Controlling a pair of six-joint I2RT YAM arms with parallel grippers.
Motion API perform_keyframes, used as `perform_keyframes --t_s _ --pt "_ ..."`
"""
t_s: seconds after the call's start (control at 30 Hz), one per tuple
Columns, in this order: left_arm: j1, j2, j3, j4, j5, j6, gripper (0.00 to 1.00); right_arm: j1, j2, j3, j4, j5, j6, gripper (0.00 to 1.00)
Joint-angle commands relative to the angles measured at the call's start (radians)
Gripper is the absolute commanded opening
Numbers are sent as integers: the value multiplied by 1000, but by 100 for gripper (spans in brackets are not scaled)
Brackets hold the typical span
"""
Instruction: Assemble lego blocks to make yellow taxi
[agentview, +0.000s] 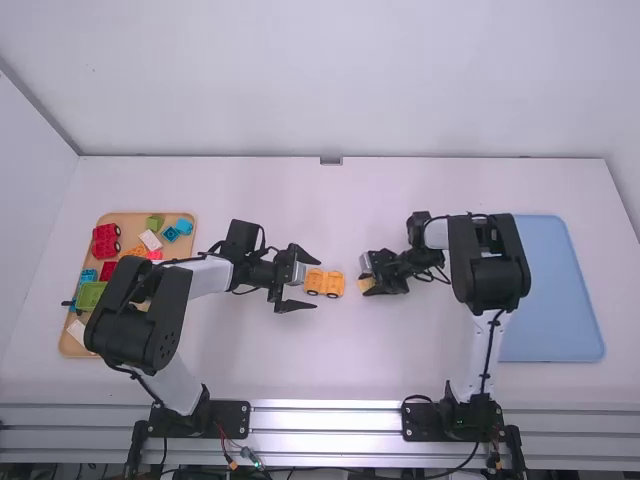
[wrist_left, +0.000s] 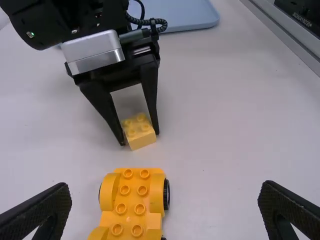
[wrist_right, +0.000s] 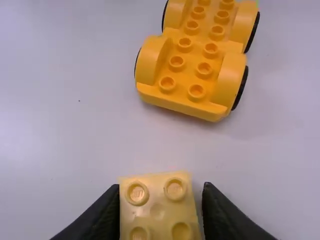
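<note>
My left gripper (agentview: 318, 283) stands open at the left end of the orange-yellow wheeled base (agentview: 332, 284); in the left wrist view the spread gripper (wrist_left: 165, 187) has the wheeled base (wrist_left: 131, 202) below and between its fingers, untouched. Facing it from the right is my right gripper (agentview: 369, 284), part open around a pale yellow block (wrist_left: 139, 132) with studs up. In the right wrist view, the gripper (wrist_right: 161, 189) has the block (wrist_right: 157, 212) between its fingers, apart from the wheeled base (wrist_right: 192, 70). The block's lower part is cut off there.
A wooden tray (agentview: 72, 346) on the far left holds red, green, blue, white and orange pieces, partly behind the left arm. On the right lies a blue tray (agentview: 552, 290), partly under the right arm.
</note>
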Motion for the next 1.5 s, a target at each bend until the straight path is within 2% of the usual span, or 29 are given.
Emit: perform_keyframes --t_s 0.0,0.57,0.7,0.73,0.87,0.9,0.97,1.07,1.13,1.27,1.33,1.4,1.47 --pt "4 4 16 -5 37 15 99 -7 14 8 -13 6 19 41" --pt "4 4 16 -5 37 15 99 -47 14 6 -35 0 26 43" --pt "4 4 16 -5 37 15 99 -48 14 -23 11 -45 27 44" --pt "4 4 16 -5 37 15 99 -49 14 -39 33 -44 27 40" --pt "4 4 16 -5 37 15 99 -49 13 -81 76 -70 26 32" --pt "4 4 16 -4 37 15 99 -50 13 -84 79 -76 26 24" --pt "4 4 16 -5 35 15 99 -51 13 -87 79 -88 27 18" --pt "3 4 16 -5 21 15 99 -51 11 -84 71 -107 26 18" --pt "4 4 16 -5 -19 14 99 -51 10 -54 11 -132 26 17" --pt "4 4 16 8 -40 -23 99 -47 8 18 -122 -146 22 0" --pt "4 4 16 7 -65 -20 99 -48 8 65 -197 -146 4 2" --pt "4 8 16 9 -92 -21 99 -48 8 122 -298 -149 -55 9" --pt "4 25 16 37 -92 -42 99 -48 8 161 -374 -169 -119 9"
